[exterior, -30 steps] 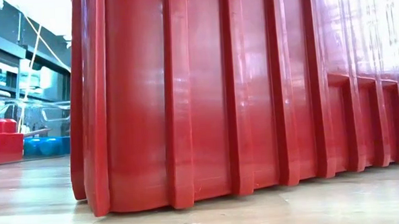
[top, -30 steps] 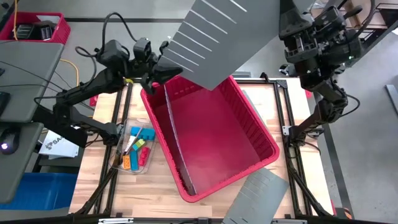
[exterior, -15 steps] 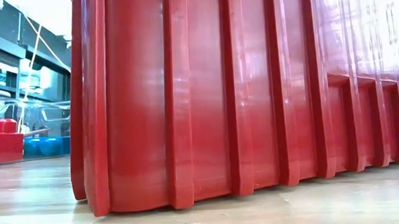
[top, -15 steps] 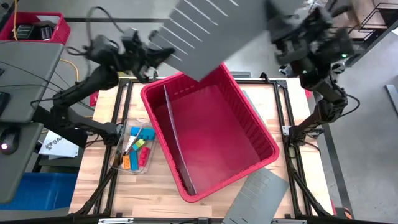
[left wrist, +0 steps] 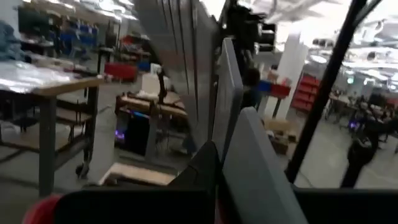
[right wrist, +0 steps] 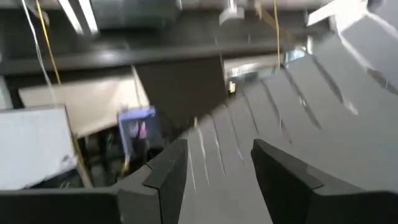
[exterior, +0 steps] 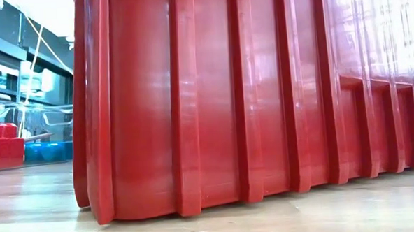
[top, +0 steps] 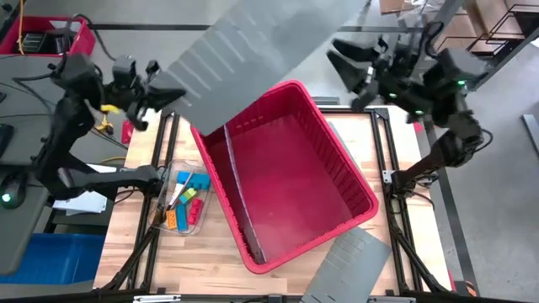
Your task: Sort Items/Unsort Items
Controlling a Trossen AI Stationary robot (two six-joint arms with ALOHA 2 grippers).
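The items (top: 185, 202), coloured blocks and a thin stick, lie in a clear tray on the table left of the big red bin (top: 286, 177); the low view shows red and blue blocks (exterior: 5, 146) beside the bin's wall (exterior: 227, 101). A grey ribbed panel (top: 253, 46) hangs above the bin's far left corner. My left gripper (top: 166, 95) is shut on its left end. My right gripper (top: 349, 66) stands open just off the panel's right end, with the panel (right wrist: 311, 118) beyond its fingers. My left gripper pinches the grey panel's left end (top: 181, 91) between its two fingers, coming about level from the table's left. In the left wrist view the panel (left wrist: 230, 87) runs edge-on away from the fingers. It is lifted clear, slanting over the bin.
An upright divider (top: 236, 189) splits the bin. A second grey ribbed panel (top: 349, 261) lies on the table at the near right, and another grey piece (top: 341, 139) lies by the bin's right wall. A small red crate (top: 38, 38) stands far left, off the table.
My left gripper has swung toward the table's left edge, drawing the grey panel leftward with it. My right gripper has tipped upward and let go of the panel's right end; its fingers now stand apart. The bin and the items have stayed put.
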